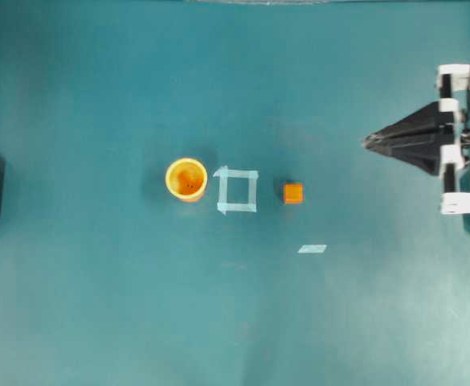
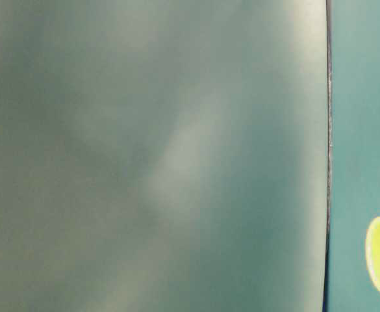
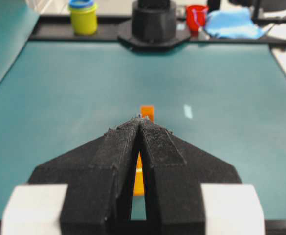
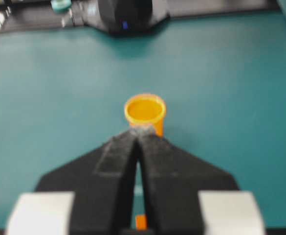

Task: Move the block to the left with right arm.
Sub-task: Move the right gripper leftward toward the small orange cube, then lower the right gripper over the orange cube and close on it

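The small orange block (image 1: 293, 193) rests on the teal table, just right of a pale blue tape square (image 1: 237, 190). My right gripper (image 1: 369, 141) hovers far right of the block and a little beyond it, its fingers meeting in a point, shut and empty. In the right wrist view the block (image 4: 141, 221) peeks through the slit between the shut fingers of the gripper (image 4: 140, 129). My left gripper (image 3: 140, 118) is shut on nothing, and the block (image 3: 147, 111) shows just past its tips.
A yellow-orange cup (image 1: 186, 178) stands left of the tape square. A loose tape strip (image 1: 312, 248) lies nearer than the block. Beyond the table edge sit a yellow jar (image 3: 83, 17), a red cup (image 3: 196, 15) and a blue cloth (image 3: 233, 23). The table-level view is mostly blur.
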Tool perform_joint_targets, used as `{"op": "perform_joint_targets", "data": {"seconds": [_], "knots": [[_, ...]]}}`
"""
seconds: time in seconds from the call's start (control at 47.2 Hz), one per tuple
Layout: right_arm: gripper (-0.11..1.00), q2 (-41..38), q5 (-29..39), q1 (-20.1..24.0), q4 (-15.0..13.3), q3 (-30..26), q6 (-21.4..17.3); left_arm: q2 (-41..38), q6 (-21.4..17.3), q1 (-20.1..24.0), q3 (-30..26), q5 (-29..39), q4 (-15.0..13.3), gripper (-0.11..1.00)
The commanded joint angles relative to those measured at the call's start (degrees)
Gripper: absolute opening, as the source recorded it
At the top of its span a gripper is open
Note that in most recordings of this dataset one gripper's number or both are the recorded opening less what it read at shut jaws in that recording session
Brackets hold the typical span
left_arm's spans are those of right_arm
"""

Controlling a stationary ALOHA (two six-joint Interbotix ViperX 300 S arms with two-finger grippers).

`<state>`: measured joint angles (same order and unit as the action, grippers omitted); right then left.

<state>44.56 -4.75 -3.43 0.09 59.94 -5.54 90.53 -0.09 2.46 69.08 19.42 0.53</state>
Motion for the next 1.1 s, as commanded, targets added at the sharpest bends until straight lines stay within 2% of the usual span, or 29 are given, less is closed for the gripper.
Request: {"op": "perform_joint_targets", "data": {"seconds": [0.0,0.106,0.17,0.233,0.445,0.699,1.081], "knots": [[0.23,-3.3,0.8,-0.4,0.3,-2.1,-0.5,-0.5,0.1,0.8,-0.4,0.0,0.1,0.00],[0.48,-8.5,2.8,-1.2,0.3,-2.9,-1.6,-0.8,0.3,1.1,-0.2,-0.1,0.1,0.00],[0.58,-12.0,4.7,-1.6,0.2,-3.8,-1.9,-0.9,0.4,1.1,-0.1,0.0,0.1,0.00],[0.63,-16.6,8.1,-1.7,0.0,-5.5,-1.8,-0.8,0.4,1.1,-0.1,-0.1,0.1,0.00],[0.64,-30.6,16.1,-1.7,-1.8,-12.0,-1.2,-0.8,0.7,1.1,-0.1,0.0,0.1,0.00],[0.67,-40.5,13.5,0.3,-2.9,-15.0,-1.2,-0.5,0.7,1.1,-0.4,-0.1,0.1,0.00],[0.68,-45.6,9.5,1.0,-2.7,-15.5,-1.8,-0.5,0.6,1.1,-0.4,-0.1,0.1,0.00]]}}
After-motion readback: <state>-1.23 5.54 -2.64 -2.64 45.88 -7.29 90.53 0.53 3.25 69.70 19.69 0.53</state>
